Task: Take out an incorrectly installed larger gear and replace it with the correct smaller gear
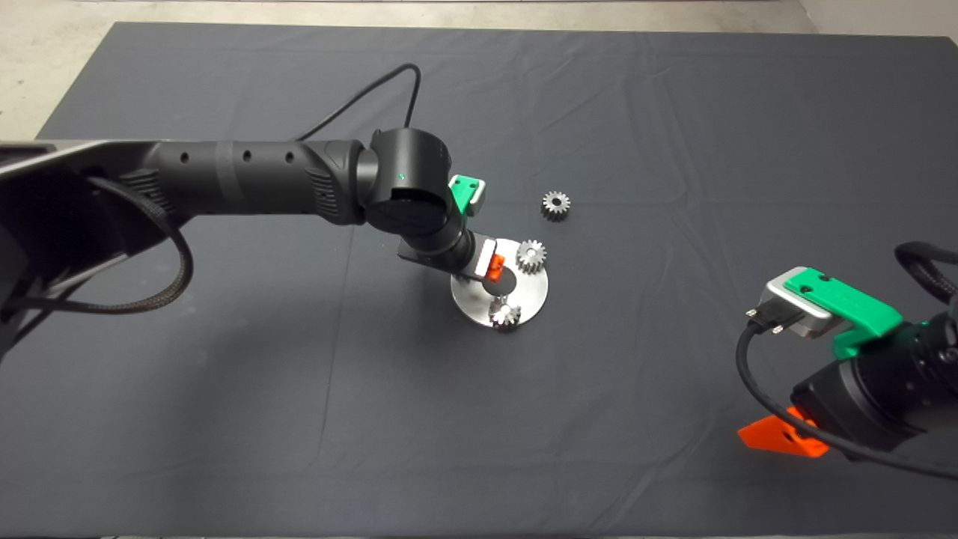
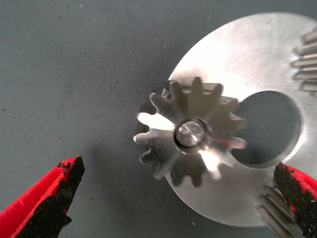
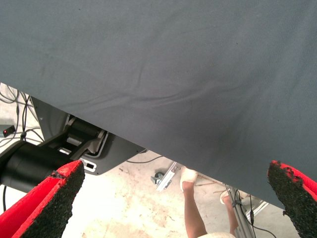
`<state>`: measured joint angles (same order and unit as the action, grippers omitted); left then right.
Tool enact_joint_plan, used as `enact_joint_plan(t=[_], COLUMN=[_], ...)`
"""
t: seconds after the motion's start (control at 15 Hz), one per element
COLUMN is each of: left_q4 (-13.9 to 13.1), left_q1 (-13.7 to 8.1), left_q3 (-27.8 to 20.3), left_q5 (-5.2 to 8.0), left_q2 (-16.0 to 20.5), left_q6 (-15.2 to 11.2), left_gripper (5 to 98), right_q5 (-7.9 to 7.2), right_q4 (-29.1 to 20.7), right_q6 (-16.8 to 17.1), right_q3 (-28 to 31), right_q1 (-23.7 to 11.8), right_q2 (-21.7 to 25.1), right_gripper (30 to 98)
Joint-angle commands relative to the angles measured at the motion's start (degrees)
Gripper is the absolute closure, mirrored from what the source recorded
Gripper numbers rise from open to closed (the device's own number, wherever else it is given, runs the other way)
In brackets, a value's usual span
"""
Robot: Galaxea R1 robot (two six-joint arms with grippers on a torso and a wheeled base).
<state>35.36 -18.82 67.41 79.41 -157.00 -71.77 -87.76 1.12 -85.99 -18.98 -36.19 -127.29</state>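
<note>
While the left pincer (image 2: 178, 198) hangs open over the larger gear (image 2: 190, 131) on its round plate (image 2: 247, 54), nothing is gripped. The smaller gear (image 1: 556, 204) lies apart on the mat (image 1: 673, 112). The right pincer (image 3: 178, 198) waits open at the bench edge.

A wrinkled dark grey cloth mat (image 1: 224, 419) lay under me. Beyond it stretched pale concrete floor (image 1: 45, 52), where a person's bare legs (image 3: 190, 208) stood.

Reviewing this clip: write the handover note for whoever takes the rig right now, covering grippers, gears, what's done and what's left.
Left gripper: open, hovering over the larger gear, fingers either side, not touching.
Right gripper: open, parked at the mat's lower right edge.
Larger gear sits on its pin at the round plate's rim, two small gears beside it on the plate.
Smaller gear lies loose on the mat beyond the plate.
Done: nothing removed yet.
Left: lift off the larger gear, fit the smaller gear.
</note>
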Motion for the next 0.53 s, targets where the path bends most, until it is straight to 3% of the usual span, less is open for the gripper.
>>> enact_joint_plan(t=[0.0, 0.47], left_q4=[0.67, 0.85], left_q1=[-0.43, -0.5], left_q3=[0.51, 6.07], left_q5=[-0.86, -1.79], left_q2=[-0.2, -4.77], left_q6=[0.49, 2.33], left_gripper=[5.4, 5.4], right_q5=[-3.29, -3.29], right_q4=[-2.0, -2.0], right_q6=[-0.05, -0.05], right_q3=[0.1, 0.1], right_q1=[-1.08, -1.08], right_q2=[-0.2, -0.19], right_gripper=[30.8, 30.8])
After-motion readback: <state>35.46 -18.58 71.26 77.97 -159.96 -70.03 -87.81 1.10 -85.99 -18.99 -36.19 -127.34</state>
